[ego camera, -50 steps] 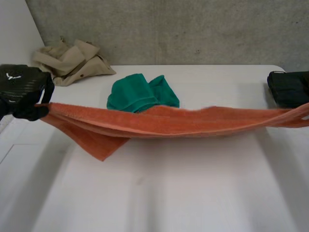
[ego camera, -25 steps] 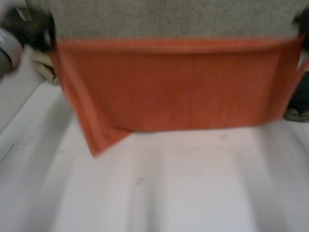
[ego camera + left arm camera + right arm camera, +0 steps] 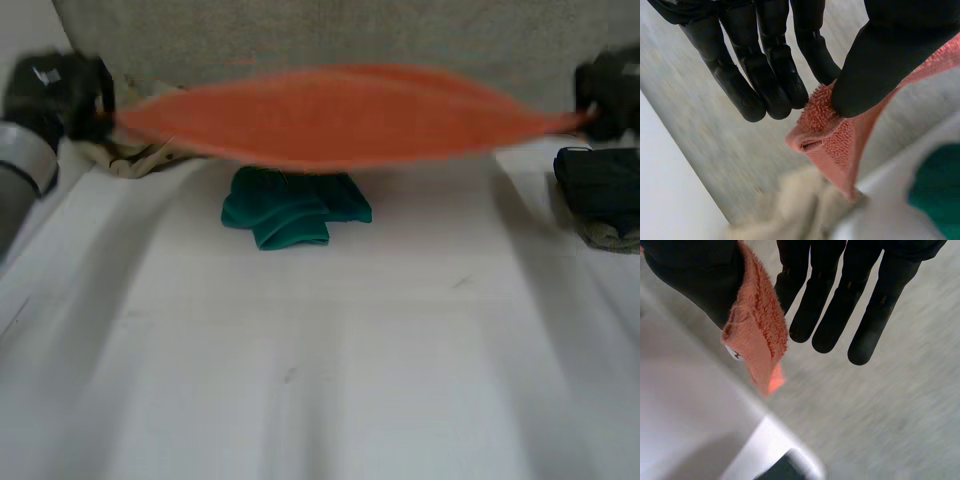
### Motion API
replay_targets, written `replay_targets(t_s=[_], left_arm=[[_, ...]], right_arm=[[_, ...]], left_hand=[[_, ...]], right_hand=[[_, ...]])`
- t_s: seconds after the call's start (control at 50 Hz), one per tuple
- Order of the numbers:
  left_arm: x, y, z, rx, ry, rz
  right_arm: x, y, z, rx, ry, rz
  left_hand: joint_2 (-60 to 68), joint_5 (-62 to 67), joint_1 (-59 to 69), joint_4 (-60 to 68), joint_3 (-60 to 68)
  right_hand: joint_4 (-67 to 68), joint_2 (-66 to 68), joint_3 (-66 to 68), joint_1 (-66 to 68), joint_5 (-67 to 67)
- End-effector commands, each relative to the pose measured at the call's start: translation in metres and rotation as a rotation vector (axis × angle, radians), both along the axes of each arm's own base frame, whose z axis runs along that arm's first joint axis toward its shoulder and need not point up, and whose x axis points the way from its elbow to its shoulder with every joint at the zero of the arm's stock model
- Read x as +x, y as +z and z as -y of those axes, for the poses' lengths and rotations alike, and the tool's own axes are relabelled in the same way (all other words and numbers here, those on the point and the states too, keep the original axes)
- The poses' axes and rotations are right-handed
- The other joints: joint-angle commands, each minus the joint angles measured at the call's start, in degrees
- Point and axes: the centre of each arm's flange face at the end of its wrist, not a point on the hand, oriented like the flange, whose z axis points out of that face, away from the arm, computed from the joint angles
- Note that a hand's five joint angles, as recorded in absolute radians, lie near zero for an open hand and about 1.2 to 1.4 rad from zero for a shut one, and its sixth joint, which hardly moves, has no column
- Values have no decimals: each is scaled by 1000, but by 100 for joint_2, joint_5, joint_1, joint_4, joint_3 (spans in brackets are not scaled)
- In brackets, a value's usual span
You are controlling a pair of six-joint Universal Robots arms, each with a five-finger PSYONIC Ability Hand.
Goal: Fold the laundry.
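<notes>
Item 1. Counter [image 3: 320, 380]: white, its near stretch bare.

Item 2. Green cloth [image 3: 295, 208]: crumpled heap lying on the counter past its middle, below the raised towel and apart from it. It also shows in the left wrist view [image 3: 940, 190].

Item 3. Dark bundle [image 3: 600, 190]: rests on the counter at the robot's right edge, under the right hand.

Item 4. Orange towel [image 3: 340, 115]: held in the air above the counter, stretched flat between the two hands, one end at each hand; blurred, touching nothing below.

Item 5. Left hand [image 3: 60, 90]: raised at the towel's left end. In its wrist view the thumb [image 3: 875, 65] pinches a corner of the towel [image 3: 832, 140] against the nearest of the fingers [image 3: 755, 60]; the other fingers are straight and off the cloth.

Item 6. Right hand [image 3: 610, 95]: raised at the towel's right end. In its wrist view the thumb [image 3: 695, 275] clamps a towel corner [image 3: 757, 335]; the fingers [image 3: 835, 305] alongside are straight.

Item 7. Beige garment [image 3: 140, 155]: crumpled at the counter's far left corner, behind the towel's left end.

Item 8. Wall [image 3: 350, 35]: grey, behind the counter.
</notes>
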Motion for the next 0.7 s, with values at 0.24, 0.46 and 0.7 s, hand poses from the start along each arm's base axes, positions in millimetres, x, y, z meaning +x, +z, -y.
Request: replay_targets(t_s=[0.24,0.46,0.7], left_arm=[[22,-93,-146,682,-77,422],[25,-77,-187,731,-189,627],[1,-73,-112,575,-52,552]], right_arm=[[-44,-78,-89,595,73,-450],[-61,-76,-126,787,298,-606],[-50,-96,-65,612,135,-435]], left_hand=[[1159,1402,1413,1152,1203],[1159,1402,1413,1152,1203],[1159,1402,1413,1152,1203]], right_hand=[[1142,1264,1177,1509,1240],[1142,1264,1177,1509,1240],[1142,1264,1177,1509,1240]])
